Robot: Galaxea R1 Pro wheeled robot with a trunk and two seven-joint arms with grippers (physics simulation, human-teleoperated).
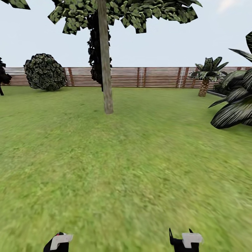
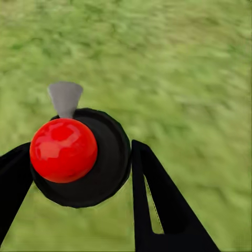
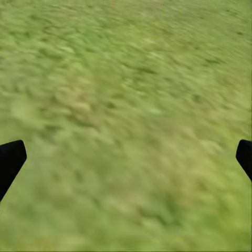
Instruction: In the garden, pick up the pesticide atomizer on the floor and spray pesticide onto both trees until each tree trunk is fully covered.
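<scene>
The pesticide atomizer (image 2: 107, 163), a round black body with a red ball top (image 2: 63, 149) and a grey nozzle (image 2: 65, 98), sits between the black fingers of my left gripper (image 2: 79, 157), which is shut on it above the grass. My right gripper (image 3: 126, 157) is open, its fingertips far apart with only lawn between them. In the head view both grippers (image 1: 57, 242) (image 1: 184, 240) hang low at the near edge. One tree stands ahead on the lawn, its pale grey-brown trunk (image 1: 105, 70) bare and slightly leaning under a mottled green crown (image 1: 122, 12).
Green lawn (image 1: 126, 157) stretches from me to the tree. A brown slat fence (image 1: 154, 77) closes the back. A round bush (image 1: 44, 71) sits at back left, a short palm (image 1: 206, 75) at back right, and a large-leaved plant (image 1: 234, 108) at the right edge.
</scene>
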